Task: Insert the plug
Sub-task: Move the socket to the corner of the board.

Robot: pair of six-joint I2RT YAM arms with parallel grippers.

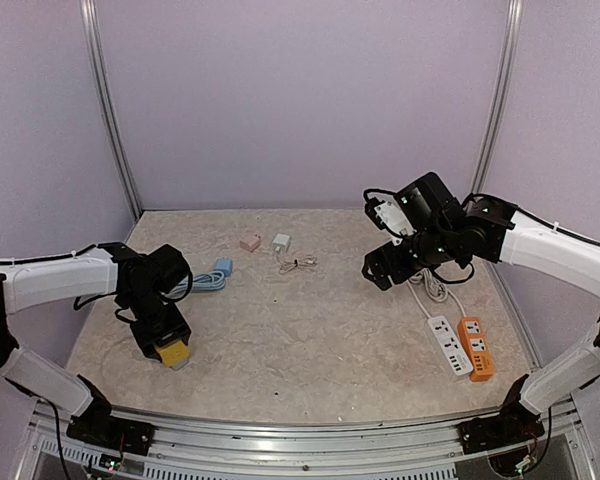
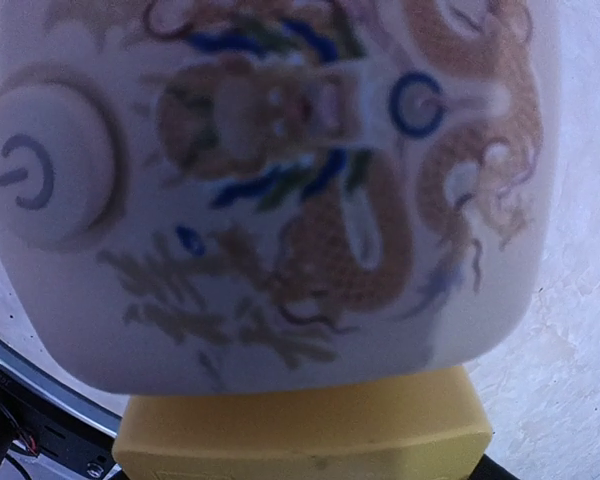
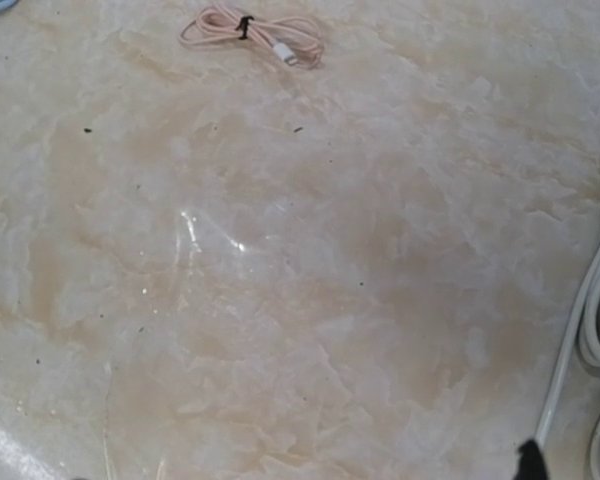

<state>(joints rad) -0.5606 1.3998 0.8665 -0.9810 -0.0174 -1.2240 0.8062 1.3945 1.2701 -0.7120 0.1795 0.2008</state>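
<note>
Reaching down with the left gripper (image 1: 167,335) at the near left of the table (image 1: 310,340), right onto a socket block (image 1: 174,352) with a yellow base. Fills the left wrist view with that block's white face, printed with a brown and blue dragon, a round power button (image 2: 42,178) at its left and the yellow base below. Cannot tell whether the left jaws are clamped on the block or only set against it. Holds the right gripper (image 1: 378,272) up over the right side of the table, jaws spread wide with nothing between them. Has the white plug (image 1: 280,243) lying at the far middle, just beside a small pink adapter (image 1: 250,243) and near a coiled pink cable (image 1: 298,264), well apart from both grippers. Shows a white power strip (image 1: 448,345) and an orange power strip (image 1: 476,348) side by side at the near right, a white cord (image 3: 590,320) running off behind them, and a blue cable (image 1: 205,280) just beyond the left gripper.
</note>
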